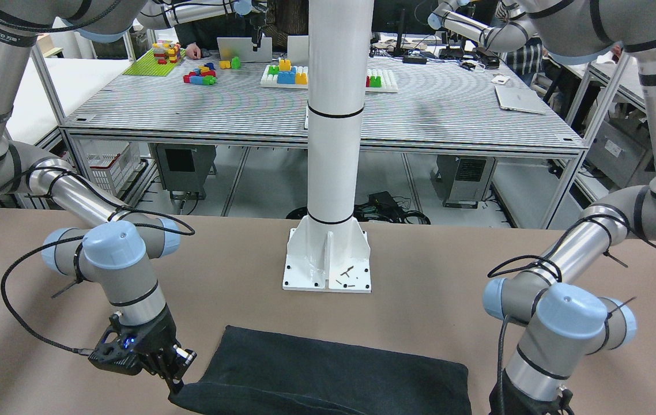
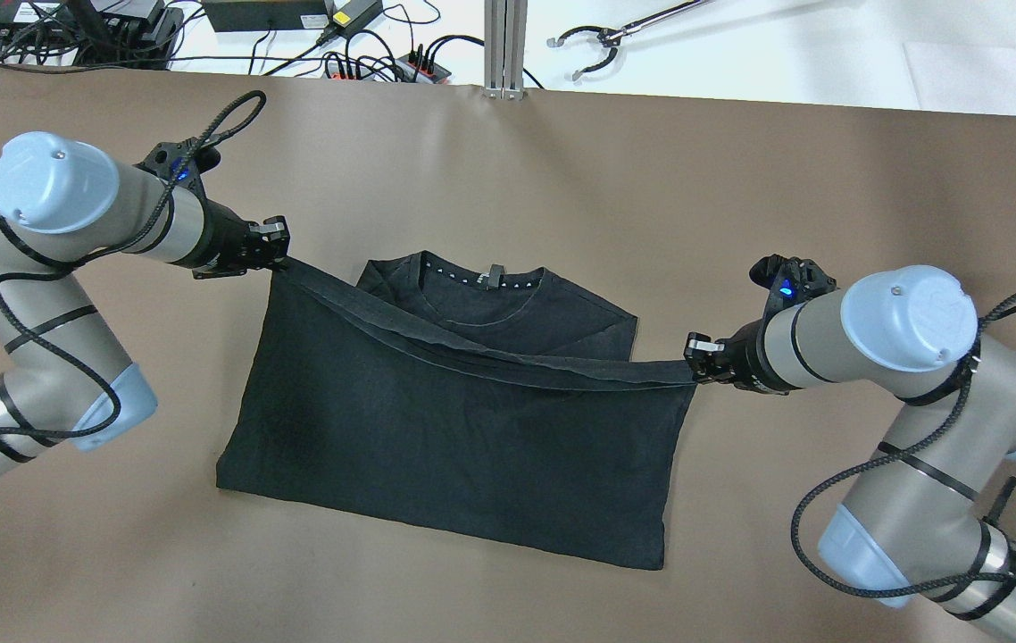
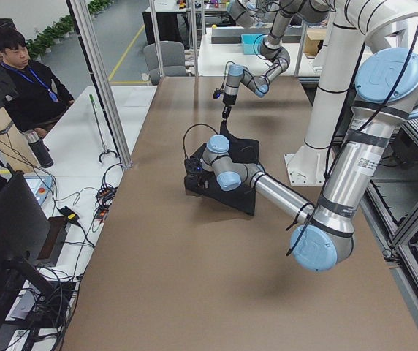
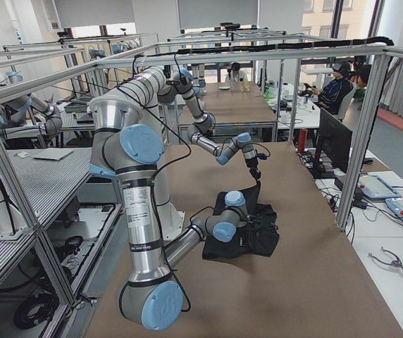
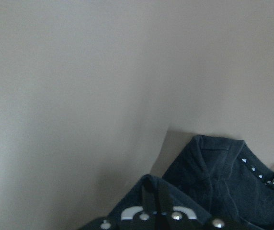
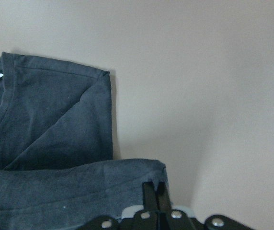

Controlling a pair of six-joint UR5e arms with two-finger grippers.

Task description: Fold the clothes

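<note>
A black T-shirt lies flat on the brown table, its collar toward the far edge. My left gripper is shut on one corner of the hem. My right gripper is shut on the other corner. The hem hangs between them as a taut raised band over the shirt's chest, just short of the collar. In the left wrist view the fingers pinch dark cloth, with the collar label to the right. In the right wrist view the fingers pinch the cloth edge too. The right gripper also shows in the front view.
The white post's base plate stands on the table behind the shirt, with loose screws on it. Cables and power strips lie beyond the table's far edge. A grabber tool lies on the white surface there.
</note>
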